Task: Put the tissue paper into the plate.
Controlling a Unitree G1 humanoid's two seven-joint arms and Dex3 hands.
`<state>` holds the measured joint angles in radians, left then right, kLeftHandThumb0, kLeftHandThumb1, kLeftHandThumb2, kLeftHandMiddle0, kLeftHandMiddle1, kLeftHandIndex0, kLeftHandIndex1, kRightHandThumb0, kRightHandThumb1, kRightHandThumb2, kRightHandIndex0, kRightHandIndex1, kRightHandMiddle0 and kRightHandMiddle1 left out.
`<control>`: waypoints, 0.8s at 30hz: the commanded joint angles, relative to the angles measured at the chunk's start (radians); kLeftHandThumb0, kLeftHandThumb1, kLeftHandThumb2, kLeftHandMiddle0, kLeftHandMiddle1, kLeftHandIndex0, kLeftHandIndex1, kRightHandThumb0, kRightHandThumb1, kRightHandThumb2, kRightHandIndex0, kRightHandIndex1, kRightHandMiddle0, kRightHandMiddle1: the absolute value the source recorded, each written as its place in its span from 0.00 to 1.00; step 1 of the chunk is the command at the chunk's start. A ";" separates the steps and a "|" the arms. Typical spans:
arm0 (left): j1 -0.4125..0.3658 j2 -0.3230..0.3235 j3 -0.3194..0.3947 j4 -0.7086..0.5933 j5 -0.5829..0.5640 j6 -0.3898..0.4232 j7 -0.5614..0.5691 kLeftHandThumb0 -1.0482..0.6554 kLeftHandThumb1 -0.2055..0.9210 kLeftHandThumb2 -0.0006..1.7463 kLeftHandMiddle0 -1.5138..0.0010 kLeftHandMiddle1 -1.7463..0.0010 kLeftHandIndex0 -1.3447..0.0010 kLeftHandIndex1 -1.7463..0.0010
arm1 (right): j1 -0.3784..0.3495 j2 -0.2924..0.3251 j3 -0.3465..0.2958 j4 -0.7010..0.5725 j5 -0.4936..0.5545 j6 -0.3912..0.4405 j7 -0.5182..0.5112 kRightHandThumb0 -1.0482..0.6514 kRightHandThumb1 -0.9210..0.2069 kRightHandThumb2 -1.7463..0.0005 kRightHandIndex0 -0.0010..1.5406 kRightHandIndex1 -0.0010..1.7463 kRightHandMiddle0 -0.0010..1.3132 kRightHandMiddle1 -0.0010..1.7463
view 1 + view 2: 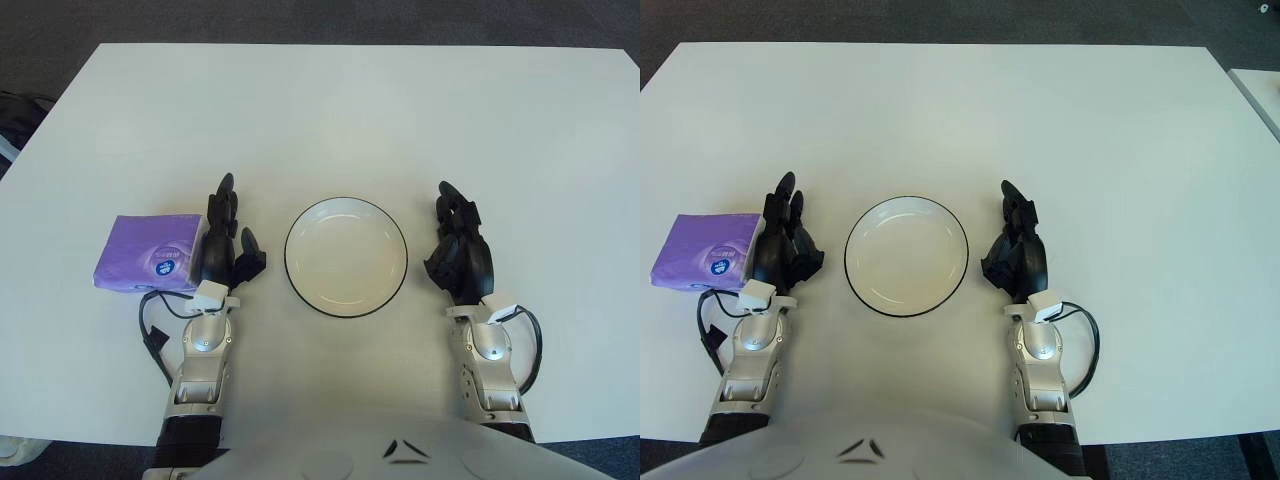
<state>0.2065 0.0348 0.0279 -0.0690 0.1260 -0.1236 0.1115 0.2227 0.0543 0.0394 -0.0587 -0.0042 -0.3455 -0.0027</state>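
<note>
Tissue pack (pixel 147 253) — purple, flat on the white table (pixel 330 120) at its left side, well apart from the plate (pixel 346 257); the plate sits bare in the middle; the left hand (pixel 226 245) is just beside the pack's right edge, perhaps touching it, fingers straight and holding nothing; the right hand (pixel 459 252) shows right of the plate, fingers loosely bent, empty.

We see both forearms reaching forward side by side. Our left robot hand (pixel 222 245) has its fingers extended and loosely spread, holding nothing; our right robot hand (pixel 459 250) likewise, fingers relaxed forward.
</note>
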 commanded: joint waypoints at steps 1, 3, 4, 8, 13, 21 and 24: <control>0.048 -0.003 -0.004 0.043 0.004 0.048 -0.003 0.13 1.00 0.60 0.86 1.00 1.00 0.80 | 0.062 -0.003 -0.002 0.070 0.013 0.058 0.007 0.18 0.00 0.38 0.14 0.00 0.00 0.26; 0.048 -0.003 -0.003 0.047 0.004 0.044 -0.003 0.13 1.00 0.60 0.86 1.00 1.00 0.80 | 0.062 -0.003 -0.002 0.070 0.013 0.058 0.008 0.18 0.00 0.38 0.14 0.00 0.00 0.26; 0.048 -0.003 -0.003 0.048 0.004 0.043 -0.002 0.13 1.00 0.60 0.86 1.00 1.00 0.80 | 0.062 -0.004 -0.002 0.071 0.014 0.058 0.008 0.18 0.00 0.38 0.14 0.00 0.00 0.26; 0.048 -0.004 -0.003 0.047 0.004 0.043 -0.002 0.13 1.00 0.60 0.86 1.00 1.00 0.80 | 0.062 -0.004 -0.001 0.067 0.013 0.062 0.007 0.18 0.00 0.38 0.14 0.00 0.00 0.26; 0.048 -0.005 -0.002 0.049 0.003 0.041 -0.001 0.14 1.00 0.59 0.86 1.00 1.00 0.80 | 0.063 -0.004 0.000 0.066 0.013 0.064 0.006 0.18 0.00 0.38 0.14 0.00 0.00 0.25; 0.047 -0.006 -0.001 0.056 0.002 0.027 0.001 0.14 1.00 0.59 0.86 1.00 1.00 0.78 | 0.066 -0.003 0.001 0.064 0.010 0.062 0.003 0.18 0.00 0.38 0.14 0.00 0.00 0.26; 0.047 -0.006 -0.002 0.058 0.003 0.024 0.001 0.14 1.00 0.59 0.86 1.00 1.00 0.78 | 0.067 -0.003 0.001 0.064 0.010 0.062 0.003 0.18 0.00 0.38 0.14 0.00 0.00 0.26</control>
<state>0.2063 0.0334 0.0285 -0.0566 0.1261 -0.1354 0.1132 0.2227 0.0525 0.0391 -0.0577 0.0017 -0.3468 -0.0014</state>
